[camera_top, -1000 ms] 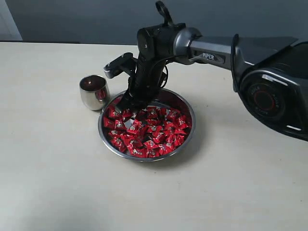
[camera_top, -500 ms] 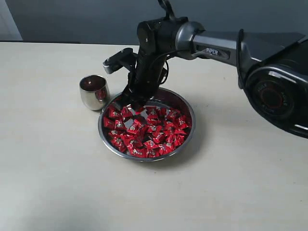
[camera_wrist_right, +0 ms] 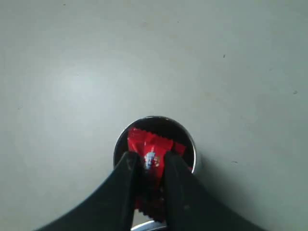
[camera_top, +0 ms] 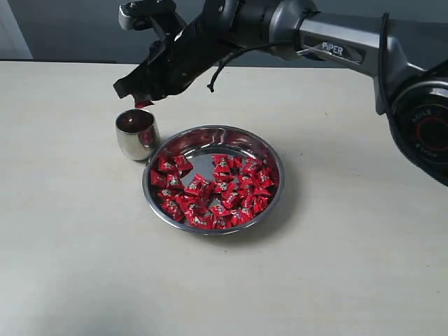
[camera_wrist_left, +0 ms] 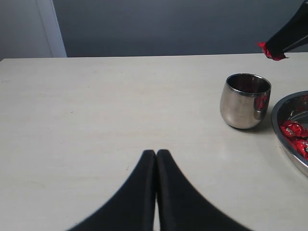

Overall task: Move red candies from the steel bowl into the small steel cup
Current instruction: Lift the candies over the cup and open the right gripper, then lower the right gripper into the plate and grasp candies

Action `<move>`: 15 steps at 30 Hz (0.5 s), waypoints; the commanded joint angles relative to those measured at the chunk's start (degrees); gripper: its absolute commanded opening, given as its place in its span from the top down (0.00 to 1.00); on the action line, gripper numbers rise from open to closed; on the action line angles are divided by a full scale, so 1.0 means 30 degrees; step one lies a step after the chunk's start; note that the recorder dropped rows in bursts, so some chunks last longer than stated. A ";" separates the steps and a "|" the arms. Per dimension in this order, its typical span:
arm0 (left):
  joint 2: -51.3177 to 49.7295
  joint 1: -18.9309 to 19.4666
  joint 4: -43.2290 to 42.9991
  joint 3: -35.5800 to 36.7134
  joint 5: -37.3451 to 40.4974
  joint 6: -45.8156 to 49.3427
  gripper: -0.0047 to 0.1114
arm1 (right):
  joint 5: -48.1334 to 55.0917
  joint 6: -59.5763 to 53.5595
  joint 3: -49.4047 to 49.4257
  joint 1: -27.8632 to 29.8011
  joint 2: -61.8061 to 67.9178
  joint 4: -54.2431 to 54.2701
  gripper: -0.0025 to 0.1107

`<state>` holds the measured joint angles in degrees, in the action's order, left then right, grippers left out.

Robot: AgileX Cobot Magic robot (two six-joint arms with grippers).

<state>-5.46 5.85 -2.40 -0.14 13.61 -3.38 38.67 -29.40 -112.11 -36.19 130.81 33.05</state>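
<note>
The right gripper (camera_wrist_right: 150, 162) has its jaws pinching one red candy (camera_wrist_right: 147, 142) by the wrapper, and a small pale mark shows between the two black fingers. It hangs directly above the mouth of the small steel cup (camera_top: 136, 136), clear of the rim, with the candy's crumpled end pointing down.

In the right wrist view the candy covers most of the cup's opening, so what lies inside cannot be made out. The exterior view gives only a dark reddish interior.

The left gripper (camera_wrist_left: 156, 154) has its jaws pressed together over the counter (camera_top: 77, 266), well apart from the cup.

Just beside the cup on the counter stands the steel bowl (camera_top: 280, 171). The rest of the red candies (camera_top: 217, 192) lie in it in a loose heap, leaving a bare patch of steel on the side toward the cup and arm. The left wrist view cuts off all but the bowl's edge.

The right arm (camera_top: 364, 42) bears the white word "PIPER". The lettering on the round joint (camera_top: 428, 133) at the picture's edge is too small to read.
</note>
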 commanded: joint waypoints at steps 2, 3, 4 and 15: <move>0.0171 -0.0097 -0.0026 0.0046 -0.0081 -0.0042 0.96 | -0.0518 -0.1184 -0.0052 0.0032 0.0486 0.0796 0.80; 0.0171 -0.0097 -0.0026 0.0046 -0.0081 -0.0042 0.96 | -0.0644 -0.1344 -0.0052 0.0032 0.0670 0.1188 0.74; 0.0171 -0.0097 -0.0026 0.0046 -0.0081 -0.0042 0.96 | -0.0689 -0.1390 -0.0052 0.0032 0.0828 0.1318 0.72; 0.0171 -0.0097 -0.0026 0.0046 -0.0081 -0.0042 0.96 | 0.1605 -0.0804 -0.0052 0.0282 0.0321 -0.0414 0.71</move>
<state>-5.46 5.85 -2.40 -0.14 13.61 -3.38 39.04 -33.01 -112.11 -36.19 133.66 35.53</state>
